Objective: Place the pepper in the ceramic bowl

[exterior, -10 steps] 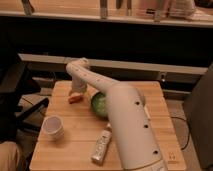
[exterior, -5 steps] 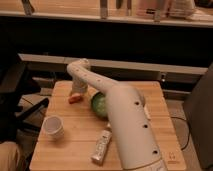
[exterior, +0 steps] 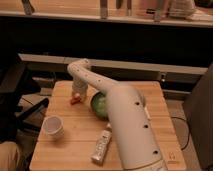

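The small orange-red pepper (exterior: 75,100) lies on the wooden table (exterior: 65,147), left of the dark-green ceramic bowl (exterior: 99,105). My gripper (exterior: 78,93) hangs straight down over the pepper, at or just above it. My white arm runs from the lower right up across the bowl's right side and hides part of it. The bowl's lighter green inside shows on its left half.
A small white cup (exterior: 53,126) stands at the front left of the table. A white tube with dark print (exterior: 102,145) lies near the front middle. A dark chair (exterior: 20,95) is off the table's left side, and a dark shelf runs behind.
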